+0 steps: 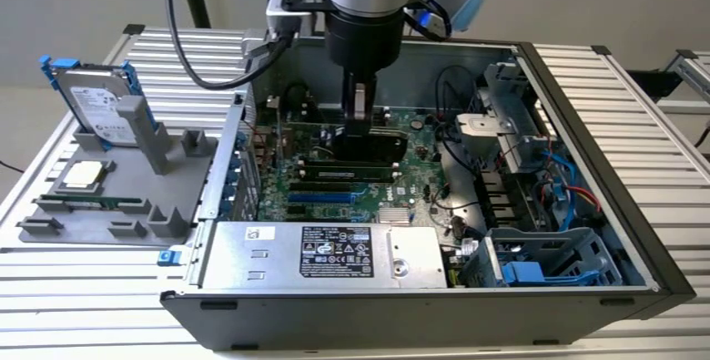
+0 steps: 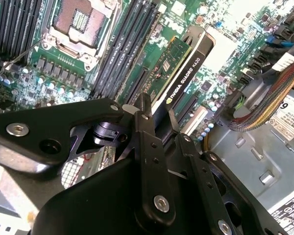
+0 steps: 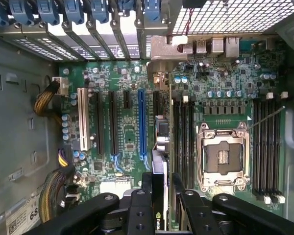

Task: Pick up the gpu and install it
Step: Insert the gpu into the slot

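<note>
- Starting at the exterior view's left, a grey parts holder (image 1: 111, 210) is seen on the slatted table (image 1: 654, 152) beside the open computer case (image 1: 444, 310); a silver hard drive (image 1: 98, 104) with blue rails is stood in it near its far edge.
- Towards the middle, the gripper (image 1: 364, 131) is lowered into the case over the motherboard (image 1: 332, 185), its jaws clenched on the gpu (image 2: 183, 66), which is held edge-up just above the expansion slots (image 3: 112, 125).
- The gpu is judged light and stiff but fragile: it is best gripped by the black cooler, as it appears to be, not by bare components.
- Towards the case's far side, the empty processor socket (image 3: 221, 159) is visible in both wrist views.
- At the case's near edge lies the power supply (image 1: 322, 256).
</note>
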You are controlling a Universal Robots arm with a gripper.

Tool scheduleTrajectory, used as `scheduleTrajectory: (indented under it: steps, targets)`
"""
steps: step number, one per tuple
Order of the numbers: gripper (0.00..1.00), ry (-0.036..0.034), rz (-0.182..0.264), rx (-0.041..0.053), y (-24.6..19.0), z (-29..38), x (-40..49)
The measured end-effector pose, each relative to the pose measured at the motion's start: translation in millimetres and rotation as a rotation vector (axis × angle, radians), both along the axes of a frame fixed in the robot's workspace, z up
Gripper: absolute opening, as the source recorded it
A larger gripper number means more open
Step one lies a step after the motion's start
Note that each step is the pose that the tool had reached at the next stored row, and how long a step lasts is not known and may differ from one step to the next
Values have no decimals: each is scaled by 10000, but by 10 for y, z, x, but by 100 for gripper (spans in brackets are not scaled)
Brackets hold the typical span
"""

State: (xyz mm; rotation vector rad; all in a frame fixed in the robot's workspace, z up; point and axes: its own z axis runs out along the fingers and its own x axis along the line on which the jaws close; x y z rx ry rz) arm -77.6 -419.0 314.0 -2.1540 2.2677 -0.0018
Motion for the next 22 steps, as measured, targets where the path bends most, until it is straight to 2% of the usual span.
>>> scheduleTrajectory:
  steps: [12, 22]
  targets:
    - [0, 6, 1, 0, -29, -46, -38]
    - [0, 31, 0, 0, -101, -85, -55]
